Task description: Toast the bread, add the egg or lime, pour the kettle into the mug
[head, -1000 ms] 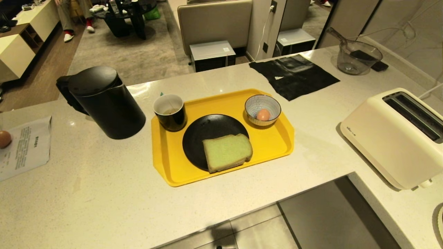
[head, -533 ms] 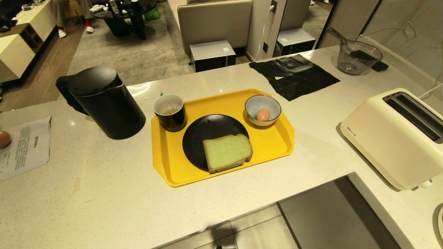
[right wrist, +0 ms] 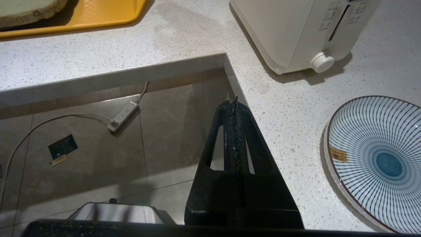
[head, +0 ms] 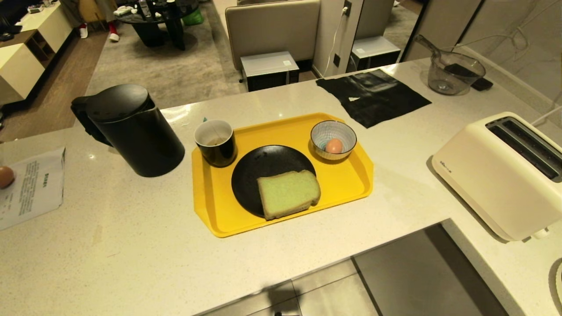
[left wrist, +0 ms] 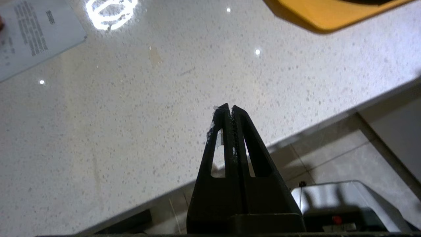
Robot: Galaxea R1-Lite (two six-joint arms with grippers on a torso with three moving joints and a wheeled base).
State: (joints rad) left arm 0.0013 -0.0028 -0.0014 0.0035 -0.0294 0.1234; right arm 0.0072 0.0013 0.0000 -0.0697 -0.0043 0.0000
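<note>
The bread (head: pixel 288 193) lies flat, long axis seemingly left-right.

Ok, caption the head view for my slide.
Bread on black plate, mug and egg on yellow tray.

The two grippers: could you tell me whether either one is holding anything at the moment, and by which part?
Nothing is held. The left gripper and the right gripper are both shut on nothing, near the counter's edge.

Three cams, one counter

Head cam looks down from above at the whole counter (head: pixel 131 245). Both wrist cams sit low by its front edge, much closer; each catches a corner of the yellow tray (head: pixel 342 184), and the right's also got the toaster (right wrist: pixel 296 29).
</note>
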